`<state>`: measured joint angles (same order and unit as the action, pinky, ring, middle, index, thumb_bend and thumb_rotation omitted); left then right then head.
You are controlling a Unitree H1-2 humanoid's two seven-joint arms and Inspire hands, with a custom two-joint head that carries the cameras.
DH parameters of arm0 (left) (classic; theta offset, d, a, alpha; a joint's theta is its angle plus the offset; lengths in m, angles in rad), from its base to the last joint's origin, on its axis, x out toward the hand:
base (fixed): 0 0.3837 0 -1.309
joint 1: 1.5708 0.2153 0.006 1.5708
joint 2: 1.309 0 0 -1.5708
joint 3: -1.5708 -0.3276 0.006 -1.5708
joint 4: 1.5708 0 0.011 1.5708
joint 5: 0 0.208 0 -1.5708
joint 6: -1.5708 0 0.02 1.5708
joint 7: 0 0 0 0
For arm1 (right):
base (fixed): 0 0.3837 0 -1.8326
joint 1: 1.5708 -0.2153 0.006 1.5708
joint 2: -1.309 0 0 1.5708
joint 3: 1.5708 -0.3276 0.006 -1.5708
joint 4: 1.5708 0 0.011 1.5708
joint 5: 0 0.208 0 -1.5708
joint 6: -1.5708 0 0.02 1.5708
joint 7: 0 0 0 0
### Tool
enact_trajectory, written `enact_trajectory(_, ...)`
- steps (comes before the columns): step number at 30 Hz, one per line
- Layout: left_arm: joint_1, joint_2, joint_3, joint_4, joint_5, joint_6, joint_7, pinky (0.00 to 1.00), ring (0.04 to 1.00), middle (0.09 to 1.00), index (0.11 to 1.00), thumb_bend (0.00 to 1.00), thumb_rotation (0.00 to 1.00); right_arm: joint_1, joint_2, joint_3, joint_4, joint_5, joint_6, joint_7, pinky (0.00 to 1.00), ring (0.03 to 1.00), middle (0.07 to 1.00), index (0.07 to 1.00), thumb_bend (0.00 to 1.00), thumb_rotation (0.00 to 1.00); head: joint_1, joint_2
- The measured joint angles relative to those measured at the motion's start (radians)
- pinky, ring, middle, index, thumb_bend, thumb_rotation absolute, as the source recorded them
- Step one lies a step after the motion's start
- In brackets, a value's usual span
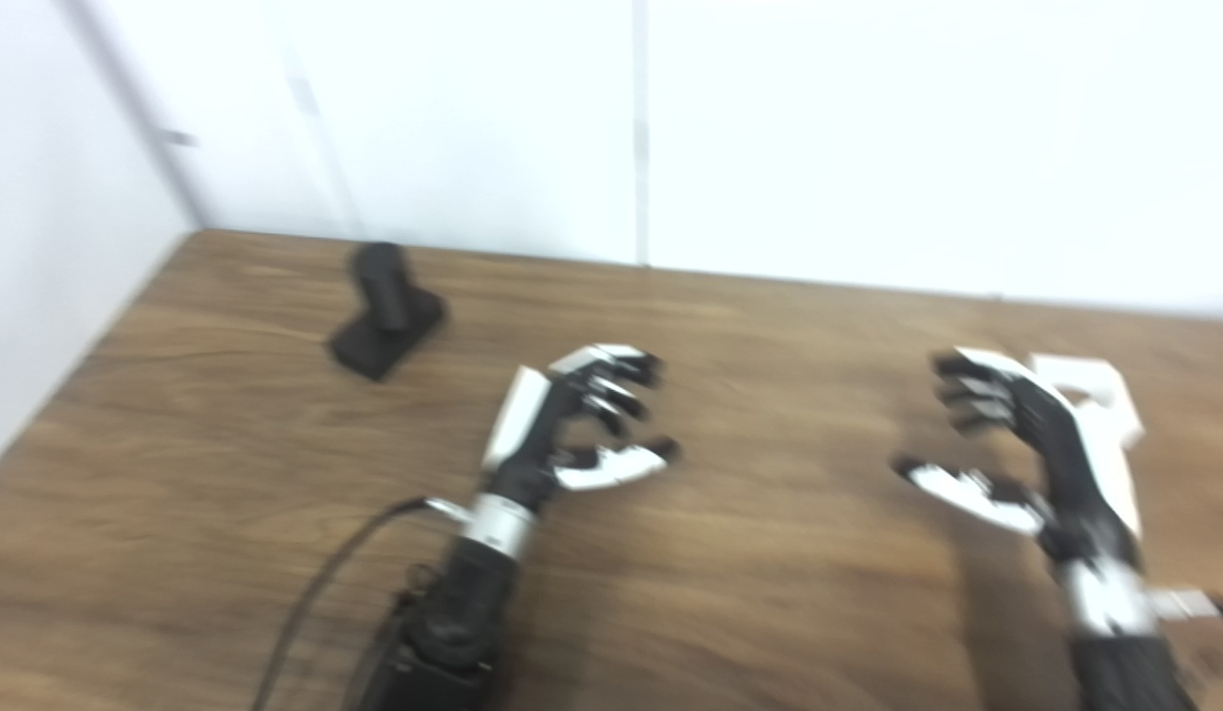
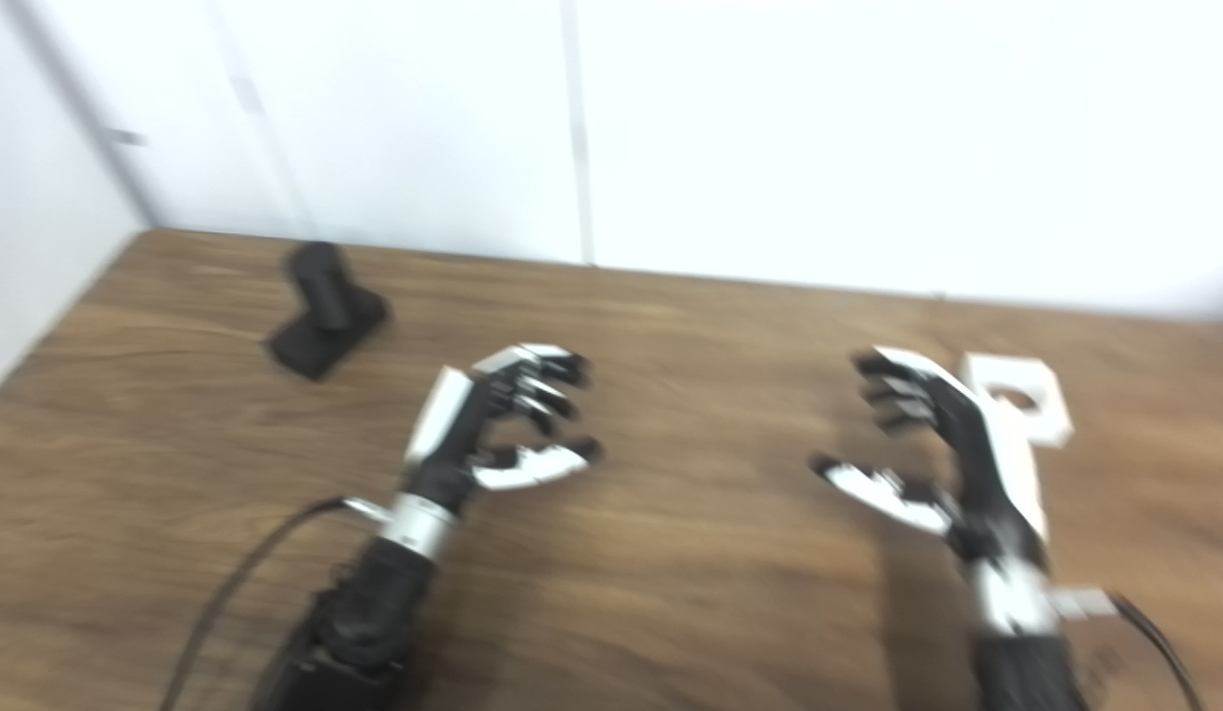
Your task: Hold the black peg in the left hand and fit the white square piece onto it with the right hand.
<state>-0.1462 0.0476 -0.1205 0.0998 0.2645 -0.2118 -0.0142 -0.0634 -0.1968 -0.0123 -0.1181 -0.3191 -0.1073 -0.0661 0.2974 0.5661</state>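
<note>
So far nothing of the task is done. The black peg (image 1: pixel 386 308) stands untouched near the worktop's (image 1: pixel 730 592) far left corner, well apart from the left robot hand (image 1: pixel 572 420), which holds nothing, its fingers curled but apart. The white square piece (image 2: pixel 1017 395) lies toward the right edge, just behind the right robot hand (image 2: pixel 928 444), likewise spread and unladen. Both pickups and the fitting remain.
</note>
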Motion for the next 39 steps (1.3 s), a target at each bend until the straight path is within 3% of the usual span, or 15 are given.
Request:
enact_trajectory(7,0.0,-0.019,-0.016,0.014,0.02,0.0,0.015,0.45,0.59,0.687,0.676,0.73,0.06,0.013,-0.001,-0.021,-0.074,0.05,0.059,0.033,0.54,0.658,0.725,0.682,0.57,0.0,0.039,-0.046)
enact_trajectory(12,-0.004,-0.022,-0.017,0.046,0.026,-0.018,0.033,0.44,0.575,0.671,0.658,0.74,0.05,0.017,0.008,-0.022,-0.08,0.057,0.062,0.037,0.49,0.633,0.703,0.683,0.58,0.0,0.04,-0.049)
enact_trajectory(32,-0.015,-0.025,-0.002,0.058,0.031,-0.033,0.058,0.46,0.582,0.67,0.649,0.77,0.08,0.016,0.009,-0.024,-0.085,0.031,0.065,0.036,0.47,0.611,0.681,0.659,0.6,0.0,0.051,-0.063)
enact_trajectory(39,-0.045,0.018,0.023,0.004,0.048,-0.011,0.055,0.49,0.602,0.666,0.641,0.74,0.07,0.016,0.009,-0.024,-0.098,0.03,0.073,0.037,0.48,0.622,0.688,0.667,0.58,0.0,0.055,-0.063)
